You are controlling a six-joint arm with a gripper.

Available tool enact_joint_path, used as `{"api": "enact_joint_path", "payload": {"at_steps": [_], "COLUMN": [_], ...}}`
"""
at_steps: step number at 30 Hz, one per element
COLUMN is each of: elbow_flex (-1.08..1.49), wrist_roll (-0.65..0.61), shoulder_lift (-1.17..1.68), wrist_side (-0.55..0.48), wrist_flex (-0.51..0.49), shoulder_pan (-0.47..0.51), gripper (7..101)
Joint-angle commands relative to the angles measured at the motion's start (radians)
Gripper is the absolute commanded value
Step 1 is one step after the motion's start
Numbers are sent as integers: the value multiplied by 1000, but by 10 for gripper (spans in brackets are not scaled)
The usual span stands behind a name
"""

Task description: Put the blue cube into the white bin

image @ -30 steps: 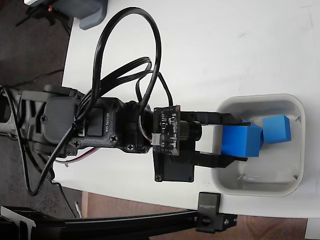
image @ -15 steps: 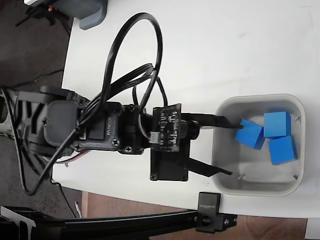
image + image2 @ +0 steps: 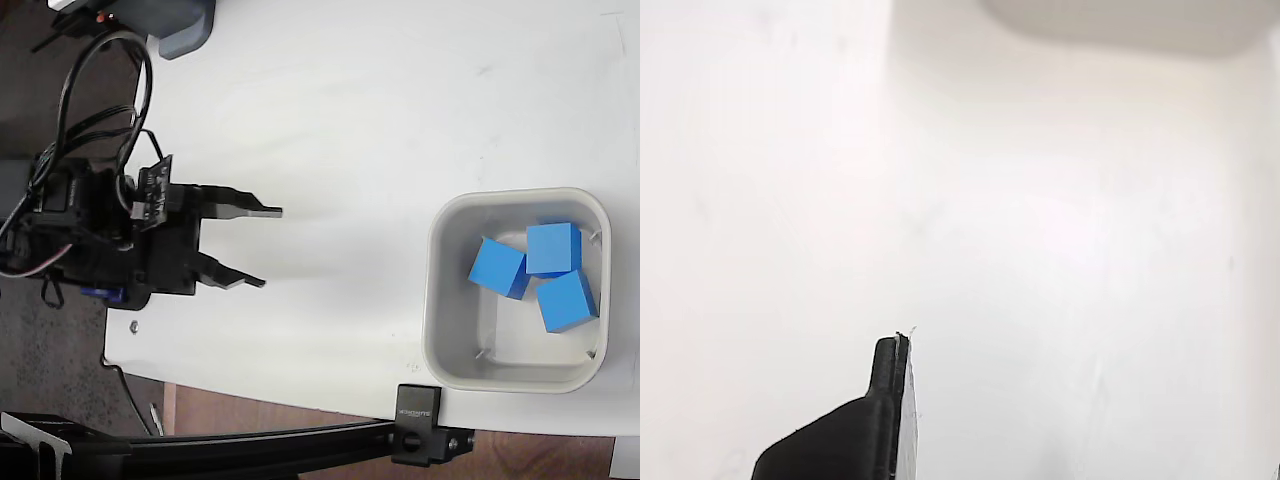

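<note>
In the fixed view three blue cubes lie inside the white bin [image 3: 440,300] at the right: one [image 3: 498,267] at the left, one [image 3: 553,248] at the top, one [image 3: 567,301] below it. Which of them is the task's cube I cannot tell. My gripper [image 3: 270,247] is far to the left of the bin, near the table's left edge, open and holding nothing. The wrist view shows one black finger [image 3: 885,400] at the bottom over bare white table, with the bin's rim [image 3: 1120,25] at the top edge.
A grey device [image 3: 185,25] sits at the table's top left corner. A black bar with a clamp [image 3: 425,430] runs along the bottom edge of the table, below the bin. White tabletop [image 3: 400,120] spans between gripper and bin.
The gripper let go of the cube over the bin, opened, and pulled back far to the left. The third cube now rests in the bin with the other two.
</note>
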Motion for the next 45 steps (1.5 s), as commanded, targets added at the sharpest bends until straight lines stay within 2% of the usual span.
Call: {"api": "enact_joint_path", "payload": {"at_steps": [1, 6, 10, 11, 20, 45], "elbow_flex": [183, 339, 479, 486, 528, 528], "wrist_roll": [43, 103, 95, 95, 69, 69], "shoulder_lift": [273, 471, 735, 726, 730, 730], "wrist_side": [32, 132, 227, 236, 164, 163], "wrist_flex": [-6, 26, 89, 87, 72, 72], "shoulder_pan": [-38, -121, -181, -186, -127, -127], "gripper": [1000, 1000, 1003, 1003, 1003, 1003]}}
